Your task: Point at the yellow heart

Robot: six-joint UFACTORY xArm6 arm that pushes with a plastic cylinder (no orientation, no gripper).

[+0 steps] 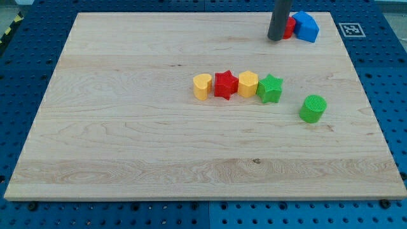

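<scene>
Wooden board (127,140) on blue pegboard (388,76) — my tip (275,39) well apart from yellow heart (202,86).

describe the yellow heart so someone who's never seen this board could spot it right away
Near the middle of the wooden board four blocks sit in a row. The yellow heart is at its left end, beside the red star. The other yellow block has no notch on top.

a plain dark grey cylindrical rod, smooth and unmarked, my tip (275,39) blunt and flat
</scene>
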